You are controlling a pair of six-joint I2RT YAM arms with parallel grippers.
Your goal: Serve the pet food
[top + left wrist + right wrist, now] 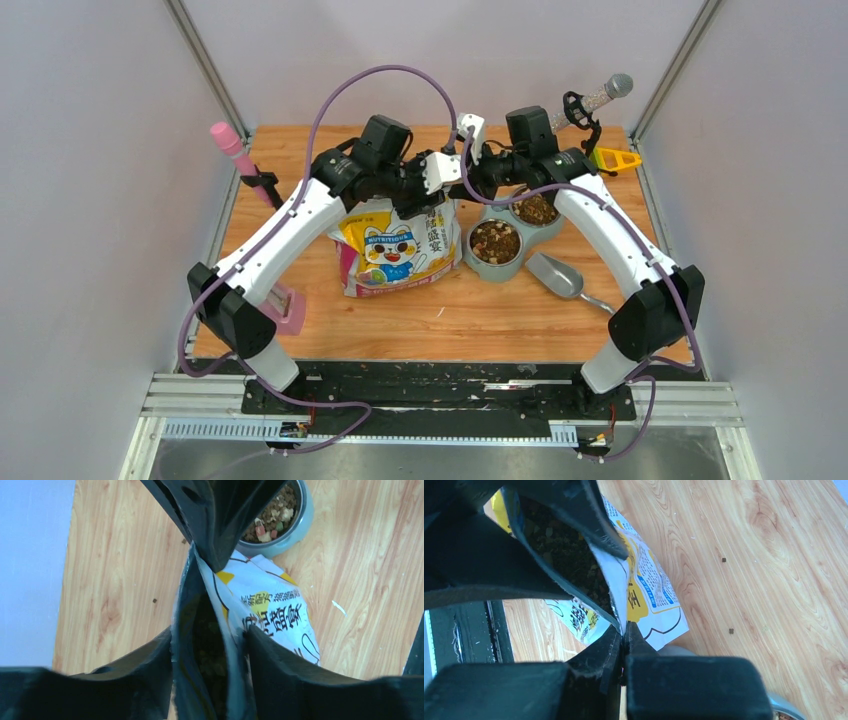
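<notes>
The pet food fills both cups of the grey-blue double bowl [468, 258], the near cup [495, 242] and the far one [536, 209]; it also shows in the left wrist view [272, 515]. More kibble lies dark inside the open cartoon-cat bag [395, 250], seen in the wrist views [210, 650] [569, 550]. My left gripper [447, 185] straddles the bag's mouth [209, 645], with a finger pressed on each wall. My right gripper [466, 185] is shut on the bag's top edge [625, 632].
A grey scoop [555, 275] lies right of the bowl. A pink tool [232, 145] and its pink stand [285, 310] are at the left, and a yellow piece [615, 158] and a grey brush [600, 97] at the back right. Stray kibble [731, 630] dots the wood.
</notes>
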